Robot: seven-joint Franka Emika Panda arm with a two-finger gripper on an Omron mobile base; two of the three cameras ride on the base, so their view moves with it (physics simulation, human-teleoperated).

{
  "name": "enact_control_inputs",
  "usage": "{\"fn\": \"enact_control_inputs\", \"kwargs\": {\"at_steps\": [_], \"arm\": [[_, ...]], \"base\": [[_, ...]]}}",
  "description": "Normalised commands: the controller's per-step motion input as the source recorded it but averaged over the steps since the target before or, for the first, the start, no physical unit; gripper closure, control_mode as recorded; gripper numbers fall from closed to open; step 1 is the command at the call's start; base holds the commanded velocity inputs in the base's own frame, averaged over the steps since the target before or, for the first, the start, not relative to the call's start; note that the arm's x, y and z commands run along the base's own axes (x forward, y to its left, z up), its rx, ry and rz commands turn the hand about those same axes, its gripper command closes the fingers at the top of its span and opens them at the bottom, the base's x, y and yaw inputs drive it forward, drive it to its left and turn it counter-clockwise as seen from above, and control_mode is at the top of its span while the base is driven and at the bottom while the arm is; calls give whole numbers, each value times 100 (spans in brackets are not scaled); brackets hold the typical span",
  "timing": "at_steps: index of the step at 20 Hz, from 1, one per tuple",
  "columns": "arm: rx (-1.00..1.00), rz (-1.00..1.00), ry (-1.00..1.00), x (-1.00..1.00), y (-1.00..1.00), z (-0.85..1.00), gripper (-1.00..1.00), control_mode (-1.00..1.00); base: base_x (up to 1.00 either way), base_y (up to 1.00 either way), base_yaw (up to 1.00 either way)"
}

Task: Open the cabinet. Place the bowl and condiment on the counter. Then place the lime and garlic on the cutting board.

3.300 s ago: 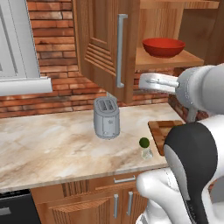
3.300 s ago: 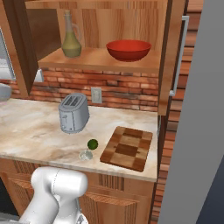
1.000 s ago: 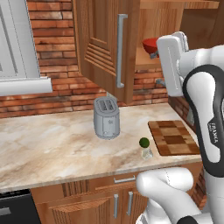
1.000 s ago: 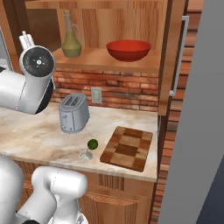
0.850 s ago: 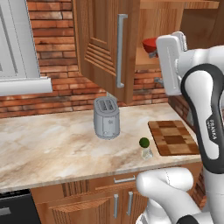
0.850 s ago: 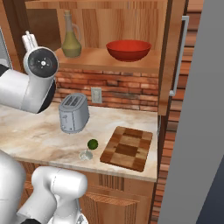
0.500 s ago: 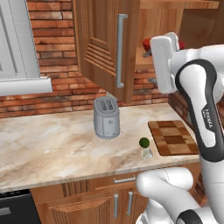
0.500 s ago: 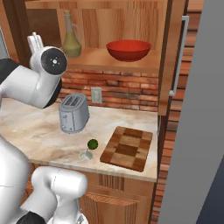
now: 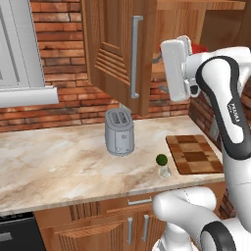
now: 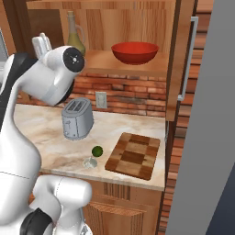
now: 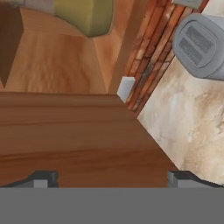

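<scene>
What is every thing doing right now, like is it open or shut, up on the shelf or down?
cabinet: door open.
bowl: upright on the cabinet shelf.
condiment: upright on the shelf, corked.
lime: on the counter, off the cutting board.
garlic: on the counter beside the lime.
gripper: open, holding nothing.

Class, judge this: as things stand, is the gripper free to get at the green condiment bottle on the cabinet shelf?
Probably yes: the cabinet stands open, the gripper is open beside the condiment bottle, nothing between.

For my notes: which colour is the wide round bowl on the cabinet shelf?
Glossy red bowl; right base view shows it best.
</scene>
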Motion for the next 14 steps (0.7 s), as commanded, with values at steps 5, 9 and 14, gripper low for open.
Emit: {"fn": "enact_control_inputs", "kwargs": {"at_steps": [5, 9, 14], "arm": [[0, 6, 0, 0, 27, 0, -100, -100], [0, 7, 0, 4, 30, 0, -100, -100], [0, 8, 0, 5, 31, -1, -100, -100]], "base": [[0, 0, 0], [0, 0, 0], [0, 0, 0]]}}
